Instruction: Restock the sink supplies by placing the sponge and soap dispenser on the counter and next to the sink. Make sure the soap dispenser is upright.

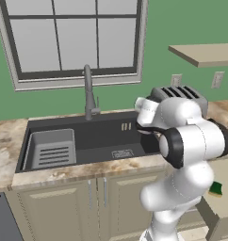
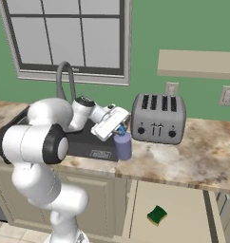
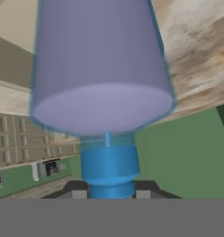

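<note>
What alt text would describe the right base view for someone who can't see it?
A white robot arm's gripper is shut on the blue pump of a purple soap dispenser at the counter edge, between sink and toaster. A sponge lies in an open drawer below.

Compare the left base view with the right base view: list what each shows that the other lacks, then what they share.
Left base view: the sink's full basin with its drying rack and the faucet's base.

Right base view: the soap dispenser standing upright on the counter between sink and toaster, the gripper shut on its blue pump top.

Both: the sponge lying low on a tan surface below counter height, the window, the wall shelf, the toaster, and the arm.
</note>
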You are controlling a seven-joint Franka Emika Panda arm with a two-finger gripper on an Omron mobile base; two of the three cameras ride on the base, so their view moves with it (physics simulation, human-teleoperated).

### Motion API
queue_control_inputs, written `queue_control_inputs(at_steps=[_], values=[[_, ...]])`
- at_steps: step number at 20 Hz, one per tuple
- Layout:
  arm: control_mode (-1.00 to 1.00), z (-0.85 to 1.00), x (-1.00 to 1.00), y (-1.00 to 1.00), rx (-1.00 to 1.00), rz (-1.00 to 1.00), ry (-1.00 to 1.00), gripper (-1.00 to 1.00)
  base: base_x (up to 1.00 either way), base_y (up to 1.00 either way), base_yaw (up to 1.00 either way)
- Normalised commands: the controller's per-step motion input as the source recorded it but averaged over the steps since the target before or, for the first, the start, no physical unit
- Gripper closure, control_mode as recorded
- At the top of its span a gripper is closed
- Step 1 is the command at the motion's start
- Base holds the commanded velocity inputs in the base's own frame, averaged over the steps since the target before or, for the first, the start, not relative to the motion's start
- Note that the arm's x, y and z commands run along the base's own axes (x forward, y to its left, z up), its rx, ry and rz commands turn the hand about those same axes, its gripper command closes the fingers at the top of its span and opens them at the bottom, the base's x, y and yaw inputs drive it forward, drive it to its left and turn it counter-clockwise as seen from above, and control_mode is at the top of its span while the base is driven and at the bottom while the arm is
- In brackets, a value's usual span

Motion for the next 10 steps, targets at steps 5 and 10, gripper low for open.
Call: queue_control_inputs(at_steps=[5,10], values=[[-1.0,-0.04,0.07,0.12,0.0,0.09,0.0,1.0,0.0,0.0,0.0],[-1.0,-0.16,0.36,0.12,0.0,0.05,0.0,1.0,0.0,0.0,0.0]])
